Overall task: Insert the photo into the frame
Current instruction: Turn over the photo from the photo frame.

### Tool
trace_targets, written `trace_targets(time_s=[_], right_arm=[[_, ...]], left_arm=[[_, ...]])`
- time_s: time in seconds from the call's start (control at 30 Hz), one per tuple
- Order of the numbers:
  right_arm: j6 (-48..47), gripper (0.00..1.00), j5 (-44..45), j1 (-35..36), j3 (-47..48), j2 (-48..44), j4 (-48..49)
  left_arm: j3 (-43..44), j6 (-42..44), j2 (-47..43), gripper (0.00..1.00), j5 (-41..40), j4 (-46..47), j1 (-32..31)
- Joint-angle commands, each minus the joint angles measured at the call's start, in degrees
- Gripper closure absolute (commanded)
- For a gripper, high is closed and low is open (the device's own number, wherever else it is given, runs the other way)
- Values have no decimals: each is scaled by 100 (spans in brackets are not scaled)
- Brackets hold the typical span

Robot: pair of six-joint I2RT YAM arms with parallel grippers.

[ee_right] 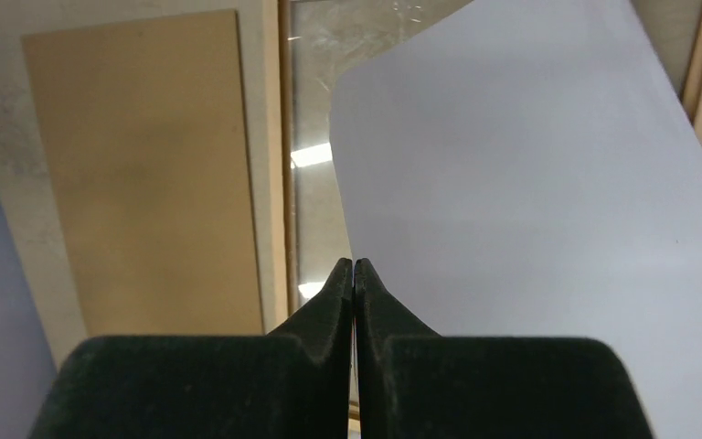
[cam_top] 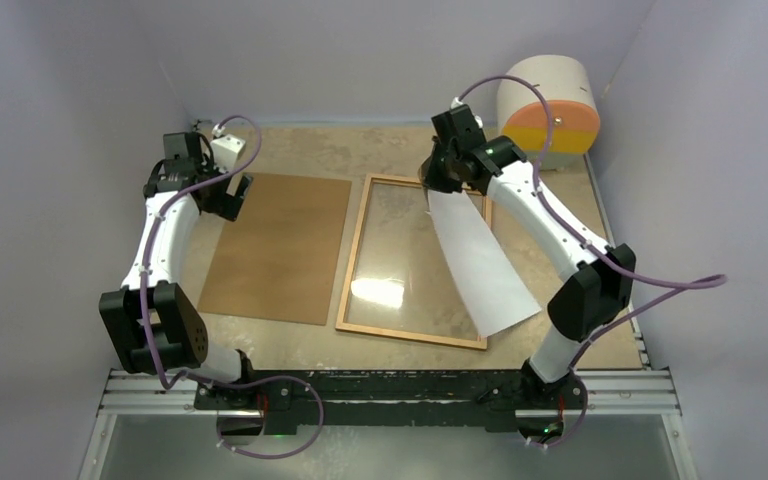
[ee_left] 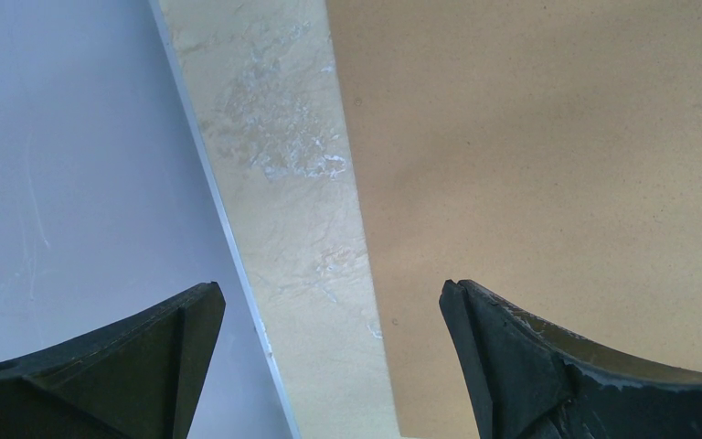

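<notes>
Our right gripper (ee_right: pixel 354 268) pinches the photo (ee_right: pixel 530 183), the frame (cam_top: pixel 400 255) lying beneath it on the marbled beige counter (ee_left: pixel 274 137); our left gripper (ee_left: pixel 331 302) hangs spread, lilac walls (cam_top: pixel 60 80) around us.

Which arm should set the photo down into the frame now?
Right. The right gripper is shut on the photo at its edge, with the sheet slanting across the frame. The left gripper is open and empty, off over the edge of the backing board.
</notes>
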Motion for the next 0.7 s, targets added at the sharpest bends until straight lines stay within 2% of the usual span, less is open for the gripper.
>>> trace_targets(time_s=[0.0, 0.33, 0.67], right_arm=[[903, 100, -285, 159, -210, 177, 777], [2539, 100, 402, 359, -94, 557, 910], [4267, 100, 1831, 679, -775, 401, 1272]], left_arm=[[-57, 38, -71, 0, -55, 195, -29], [-197, 118, -49, 0, -66, 339, -29], [-224, 110, -18, 0, -67, 342, -29]])
